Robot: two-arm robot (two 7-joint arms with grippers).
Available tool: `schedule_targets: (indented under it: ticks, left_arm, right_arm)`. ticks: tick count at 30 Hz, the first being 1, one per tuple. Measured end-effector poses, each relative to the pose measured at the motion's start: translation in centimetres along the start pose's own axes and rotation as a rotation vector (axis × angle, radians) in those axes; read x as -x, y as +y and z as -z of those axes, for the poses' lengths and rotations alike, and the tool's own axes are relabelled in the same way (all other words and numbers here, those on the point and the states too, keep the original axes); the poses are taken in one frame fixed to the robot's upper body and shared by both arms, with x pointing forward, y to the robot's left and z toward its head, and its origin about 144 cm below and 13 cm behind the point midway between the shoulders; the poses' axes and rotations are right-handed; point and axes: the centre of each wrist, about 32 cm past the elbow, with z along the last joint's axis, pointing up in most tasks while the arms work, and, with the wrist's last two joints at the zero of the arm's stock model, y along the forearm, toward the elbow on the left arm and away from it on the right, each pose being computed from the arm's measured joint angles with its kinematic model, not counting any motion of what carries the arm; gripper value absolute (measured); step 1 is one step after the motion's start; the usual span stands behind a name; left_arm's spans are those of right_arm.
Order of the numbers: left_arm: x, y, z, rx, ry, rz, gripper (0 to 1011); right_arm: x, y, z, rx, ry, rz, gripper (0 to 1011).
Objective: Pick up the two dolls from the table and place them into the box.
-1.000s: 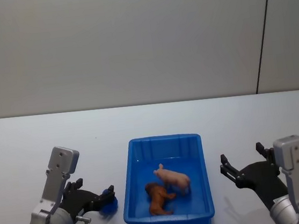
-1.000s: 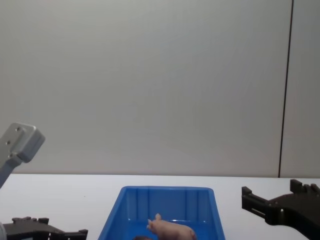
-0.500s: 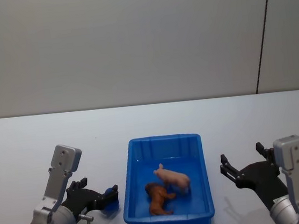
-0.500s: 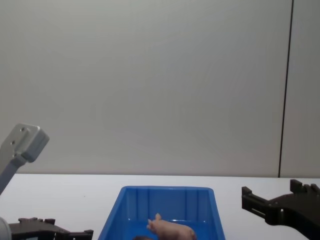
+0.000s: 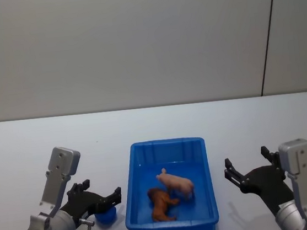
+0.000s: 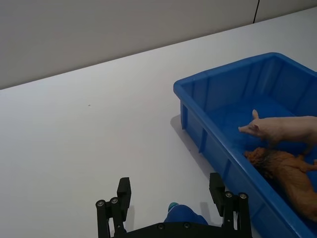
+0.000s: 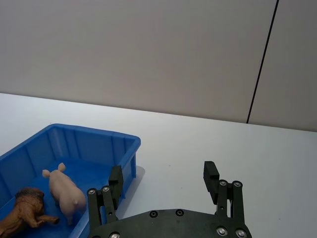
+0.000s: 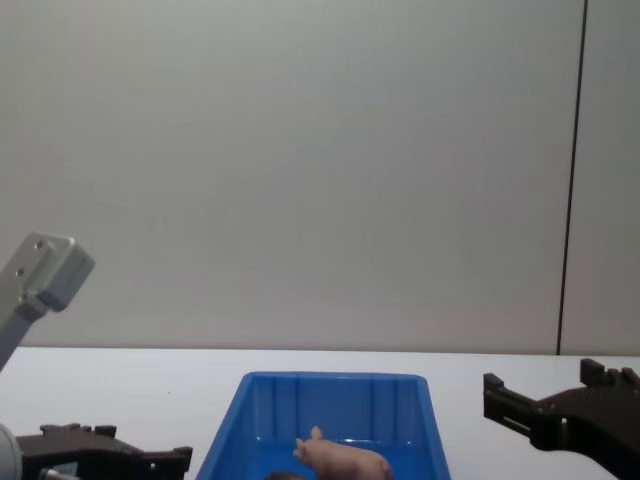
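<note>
left gripper (image 5: 100, 194): jaws wide, empty, just left of bright blue rectangular plastic box (image 5: 167, 144)
right gripper (image 5: 246, 160): jaws wide, empty, right of box
dolls: 2, inside box, side by side: reddish-brown shaggy toy lion (image 5: 161, 204), pale pink toy pig (image 5: 178, 183)
box: 1, on flat white worktop (image 5: 35, 145)

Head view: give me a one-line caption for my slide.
Pink pig doll and brown lion doll inside the blue box, with open left end effector and open right end effector flanking it.
</note>
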Motion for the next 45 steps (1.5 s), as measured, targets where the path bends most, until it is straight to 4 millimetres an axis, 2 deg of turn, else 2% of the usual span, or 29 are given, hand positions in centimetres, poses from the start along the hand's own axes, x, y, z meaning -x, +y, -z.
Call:
schedule_targets:
  ticks: [13, 45]
  left_arm:
    - [0.12, 0.63, -0.71, 0.021, -0.016, 0.017, 1001]
    - [-0.12, 0.87, -0.45, -0.039, -0.038, 0.022, 1001]
  right_arm:
    - [0.00, 0.00, 0.00, 0.000, 0.000, 0.000, 1001]
    - [0.00, 0.00, 0.00, 0.000, 0.000, 0.000, 1001]
